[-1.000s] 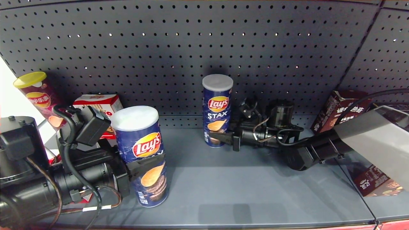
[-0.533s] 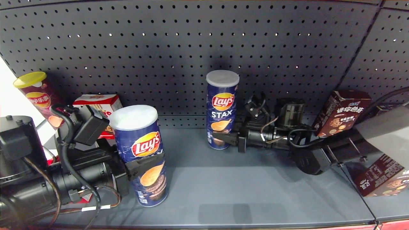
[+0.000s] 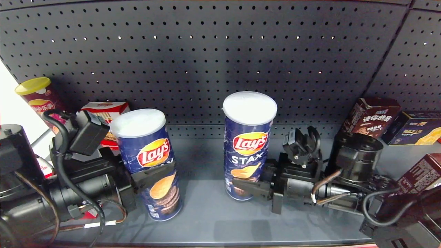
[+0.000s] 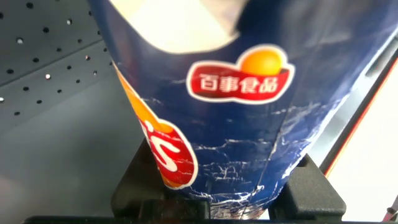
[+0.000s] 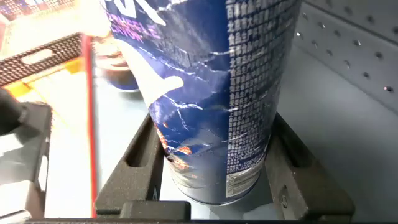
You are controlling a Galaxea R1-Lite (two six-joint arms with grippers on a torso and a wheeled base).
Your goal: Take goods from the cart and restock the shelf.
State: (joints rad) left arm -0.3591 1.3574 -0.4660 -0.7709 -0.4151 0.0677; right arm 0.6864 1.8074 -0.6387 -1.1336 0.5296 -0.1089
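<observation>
The right claw clamps the right can low on its body, reaching in from the can's 3 o'clock. That can stands upright, long axis vertical, mid-shelf. The left claw holds the left can from its 9 o'clock. Its top appears tipped toward 11, so it likely needs righting before release.

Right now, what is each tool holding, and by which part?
The left tool clamps the tilted blue can just below mid-body. The right tool clamps the upright blue can low on its body, near the base.
</observation>
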